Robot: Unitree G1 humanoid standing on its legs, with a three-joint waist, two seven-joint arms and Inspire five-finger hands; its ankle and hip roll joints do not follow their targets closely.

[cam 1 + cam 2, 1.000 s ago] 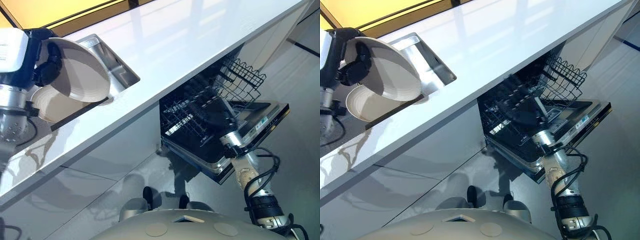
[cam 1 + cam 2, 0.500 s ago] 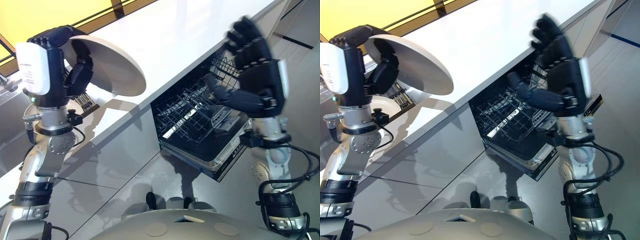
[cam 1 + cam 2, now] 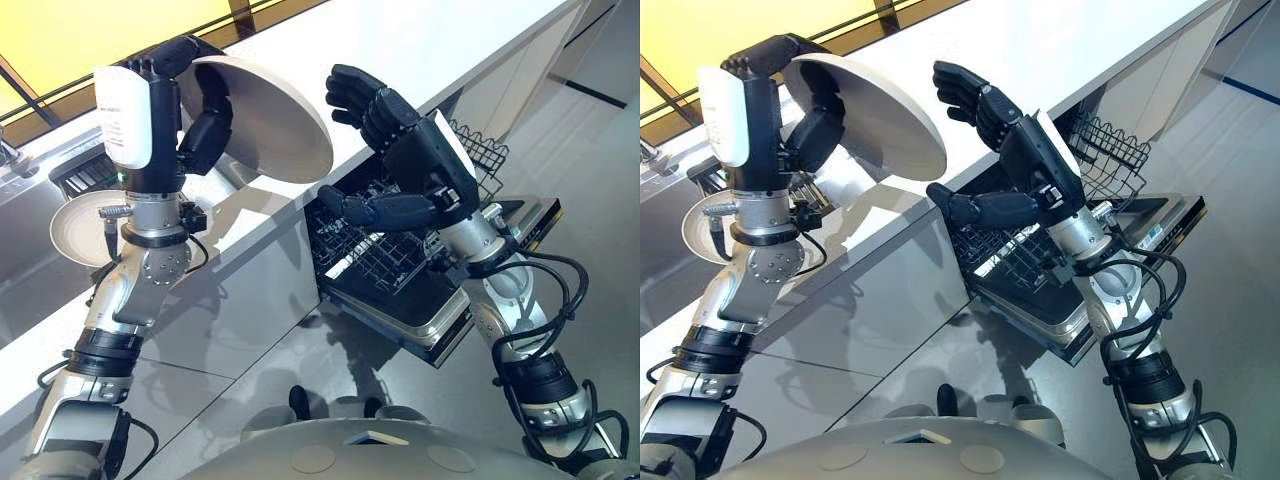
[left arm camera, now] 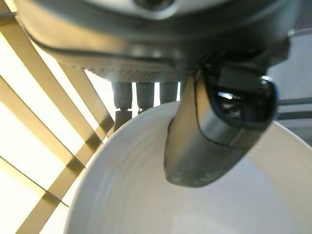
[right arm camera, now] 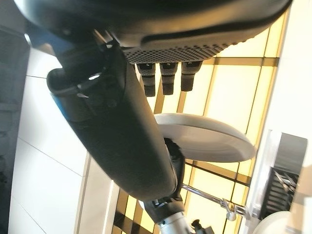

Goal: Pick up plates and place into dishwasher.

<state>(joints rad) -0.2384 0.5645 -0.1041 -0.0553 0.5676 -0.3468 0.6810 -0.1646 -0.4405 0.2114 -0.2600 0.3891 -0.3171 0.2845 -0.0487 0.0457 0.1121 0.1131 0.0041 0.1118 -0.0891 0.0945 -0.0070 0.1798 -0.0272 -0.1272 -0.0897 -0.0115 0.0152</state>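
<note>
White countertop (image 3: 420, 40), sink (image 3: 30, 235), grey floor (image 3: 600, 180)

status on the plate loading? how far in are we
Done: dishwasher door is down, rack out; no plates visible in it. In hand: left hand grips one plate above the counter; right hand is open beside it. Left: racking this plate, plus another plate near the sink.

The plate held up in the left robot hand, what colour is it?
The plate is plain white, with no pattern; the left eye view shows it best.
</note>
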